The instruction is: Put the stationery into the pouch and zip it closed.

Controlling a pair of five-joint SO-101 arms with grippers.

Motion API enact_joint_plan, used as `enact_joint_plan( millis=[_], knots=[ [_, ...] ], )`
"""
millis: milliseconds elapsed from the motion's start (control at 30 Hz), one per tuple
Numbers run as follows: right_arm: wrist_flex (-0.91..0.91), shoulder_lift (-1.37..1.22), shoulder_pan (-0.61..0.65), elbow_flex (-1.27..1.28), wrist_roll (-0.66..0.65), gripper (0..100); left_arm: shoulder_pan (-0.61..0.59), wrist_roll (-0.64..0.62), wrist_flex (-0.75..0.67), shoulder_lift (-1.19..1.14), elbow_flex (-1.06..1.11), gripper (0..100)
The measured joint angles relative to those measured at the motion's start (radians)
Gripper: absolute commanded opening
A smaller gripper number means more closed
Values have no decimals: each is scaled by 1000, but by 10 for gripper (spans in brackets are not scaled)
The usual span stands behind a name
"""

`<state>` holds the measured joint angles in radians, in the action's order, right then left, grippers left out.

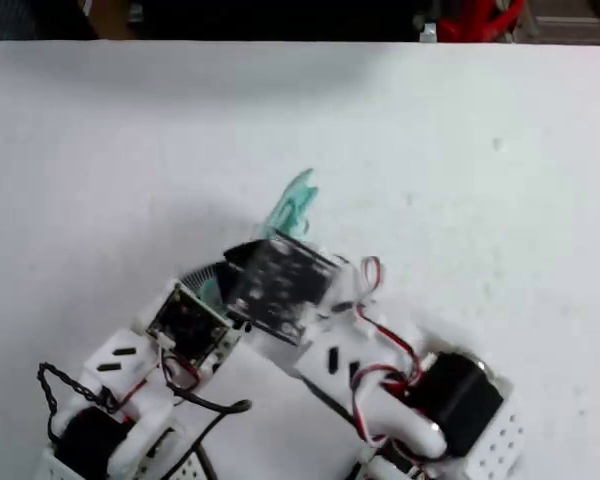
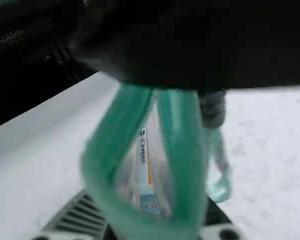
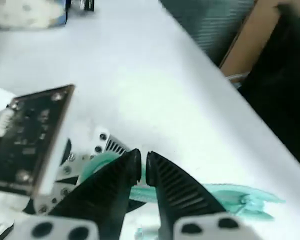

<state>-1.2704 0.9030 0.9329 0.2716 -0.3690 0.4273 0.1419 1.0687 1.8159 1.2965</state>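
On the white table (image 1: 460,180) the pouch (image 1: 292,205) poked out toward one o'clock from the left gripper (image 2: 147,227), which pinched it, mouth gaping. The right gripper (image 3: 144,159), pressed nearly together, held nothing visible. Stationery (image 2: 142,162) sat inside; zipping seemed next, needing the pull (image 3: 255,204) caught.

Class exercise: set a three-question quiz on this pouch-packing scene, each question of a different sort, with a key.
1. True or false: the table under the translucent teal pouch is white.
2. Inside the pouch, the left wrist view shows: A scissors; B a white-and-orange stick; C a red ball.
3. Fill in: the right gripper has its jaws nearly ____.
Key: 1 true; 2 B; 3 shut.
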Motion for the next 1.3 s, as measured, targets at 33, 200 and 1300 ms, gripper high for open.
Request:
enact_joint_plan(
  millis=[33,200,1300],
  knots=[
    [-29,-18,6,-29,0,17,0,0,0,0,0,20],
    [-144,-44,9,-144,0,18,0,0,0,0,0,20],
    [-129,-218,-310,-164,425,24,-2,-2,0,0,0,20]
  ],
)
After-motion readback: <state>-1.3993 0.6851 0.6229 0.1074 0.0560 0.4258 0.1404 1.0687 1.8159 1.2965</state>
